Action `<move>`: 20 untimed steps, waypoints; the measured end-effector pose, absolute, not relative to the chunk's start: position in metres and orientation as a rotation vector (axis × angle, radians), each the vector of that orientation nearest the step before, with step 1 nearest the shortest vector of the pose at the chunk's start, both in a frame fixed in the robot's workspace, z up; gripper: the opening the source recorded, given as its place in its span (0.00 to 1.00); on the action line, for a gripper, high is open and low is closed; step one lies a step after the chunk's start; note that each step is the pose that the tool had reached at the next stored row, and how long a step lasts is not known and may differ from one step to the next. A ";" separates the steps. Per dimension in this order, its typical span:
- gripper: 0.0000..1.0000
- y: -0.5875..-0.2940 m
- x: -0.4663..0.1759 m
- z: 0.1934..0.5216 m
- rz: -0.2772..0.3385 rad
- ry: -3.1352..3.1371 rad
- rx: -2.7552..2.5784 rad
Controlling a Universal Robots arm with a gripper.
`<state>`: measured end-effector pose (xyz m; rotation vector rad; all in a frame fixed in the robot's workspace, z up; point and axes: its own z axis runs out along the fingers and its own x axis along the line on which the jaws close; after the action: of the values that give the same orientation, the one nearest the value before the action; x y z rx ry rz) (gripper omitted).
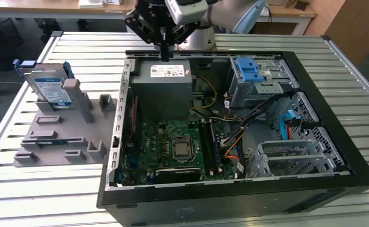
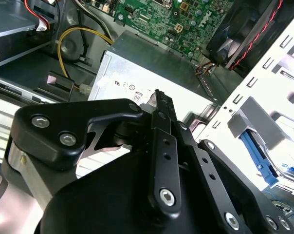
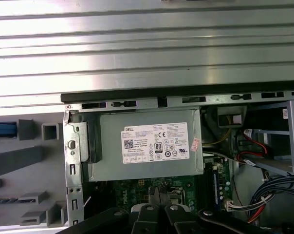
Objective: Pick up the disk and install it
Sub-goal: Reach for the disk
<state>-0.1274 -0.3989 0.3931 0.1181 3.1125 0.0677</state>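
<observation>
The disk point(image 1: 48, 87), silver with a white-and-blue label and blue side rails, stands upright in a grey holder point(image 1: 65, 137) on the table, at the exterior view's left of the open computer case point(image 1: 235, 189). My gripper point(image 1: 165, 56) hangs over the case's far wall, above the grey power-supply box point(image 1: 162, 90), well apart from the disk. Its fingers are shut together with nothing between them, as the second wrist view point(image 2: 158, 95) and the first wrist view point(image 3: 156, 195) also show. In the first wrist view the disk's blue edge point(image 3: 3, 129) shows beside the case.
Inside the case lie the green motherboard point(image 1: 178, 144), a blue latch on a grey metal cage point(image 1: 250, 71), loose cables point(image 1: 260, 113) and a perforated drive cage point(image 1: 295, 156). The slatted metal table point(image 1: 39, 189) surrounds the case. A desk point(image 1: 77, 7) stands behind.
</observation>
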 end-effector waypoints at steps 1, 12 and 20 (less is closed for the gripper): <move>0.11 -0.399 -0.128 0.393 0.068 3.112 0.118; 0.11 -0.399 -0.134 0.393 0.067 3.115 0.118; 0.11 -0.398 -0.138 0.392 0.068 3.116 0.118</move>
<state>-0.1375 -0.3976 0.3924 0.1183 3.1162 0.0676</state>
